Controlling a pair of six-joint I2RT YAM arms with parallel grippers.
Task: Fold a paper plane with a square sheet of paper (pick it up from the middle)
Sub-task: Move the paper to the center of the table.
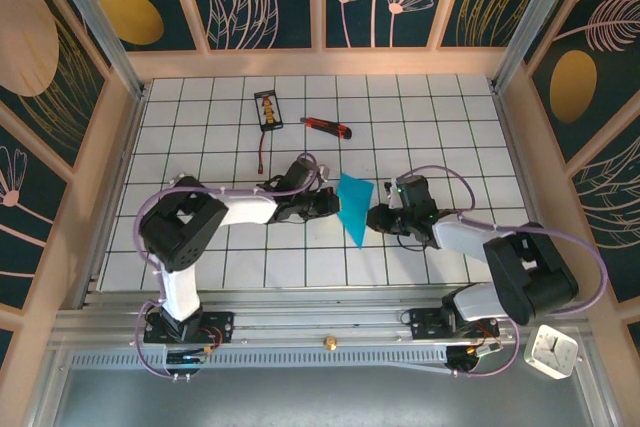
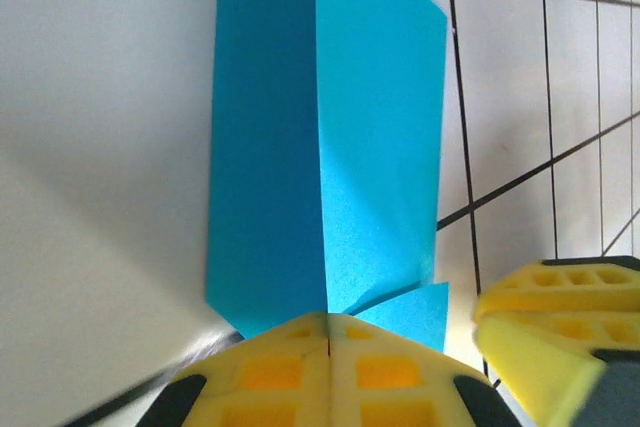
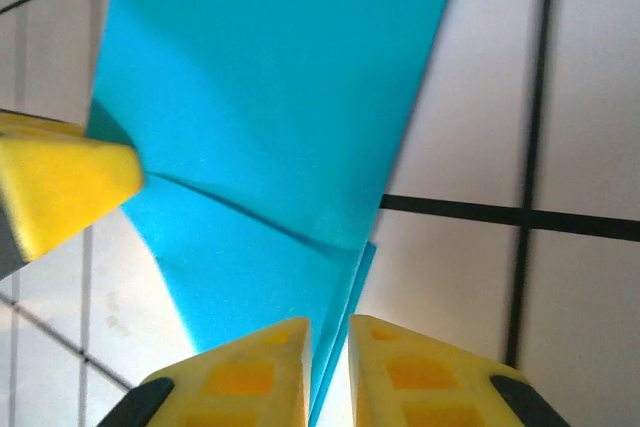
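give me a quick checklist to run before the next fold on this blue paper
1. Left end effector clamped on the paper: ok, its fingers are shut on the near edge.
2. Right end effector grip: not ok, a narrow gap shows between its fingers, with the paper's edge in it.
3. Centre crease: ok, a straight fold line runs up the paper in the left wrist view.
4. Paper lifted off the table: cannot tell.
5. Utility knife out of the way: ok, it lies apart, farther back.
6. End effectors not colliding: ok, they flank the paper with space between them.
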